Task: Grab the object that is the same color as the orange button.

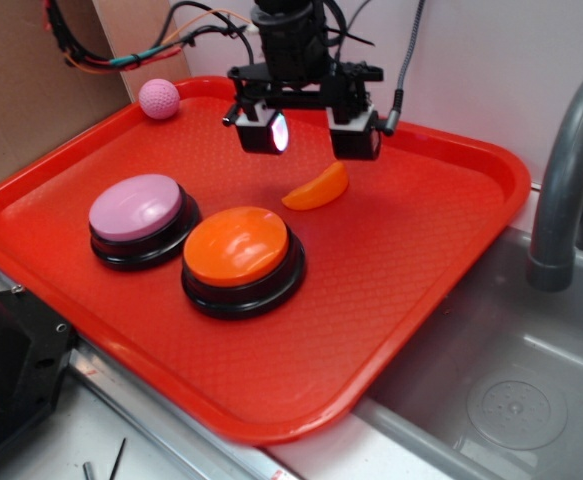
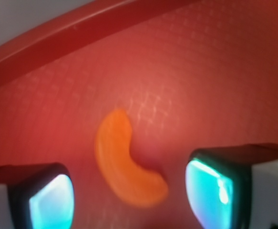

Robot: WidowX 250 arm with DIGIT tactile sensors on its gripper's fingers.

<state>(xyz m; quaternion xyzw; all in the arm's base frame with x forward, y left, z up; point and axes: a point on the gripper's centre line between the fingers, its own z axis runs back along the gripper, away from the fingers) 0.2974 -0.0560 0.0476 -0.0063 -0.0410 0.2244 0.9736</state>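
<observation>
While gripper point(image 1: 307, 131) hangs above red tray point(image 1: 441, 260), fingers spread wide, gripping nothing: one orange wedge point(image 1: 317, 188) lies flat on tray below gap, just behind one orange button point(image 1: 237, 247). One pink button point(image 1: 136, 207) touching orange button's left; one pink ball point(image 1: 159, 98) near tray's far corner.

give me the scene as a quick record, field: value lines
surface: red tray
target: orange wedge, lying flat on the tray, ungrasped
matching cue: orange button, near the tray's front
other items: pink button beside the orange one; pink ball at the far corner
gripper: gripper open, above the wedge, which shows between its fingers in the wrist view
beside tray: grey sink with faucet
</observation>
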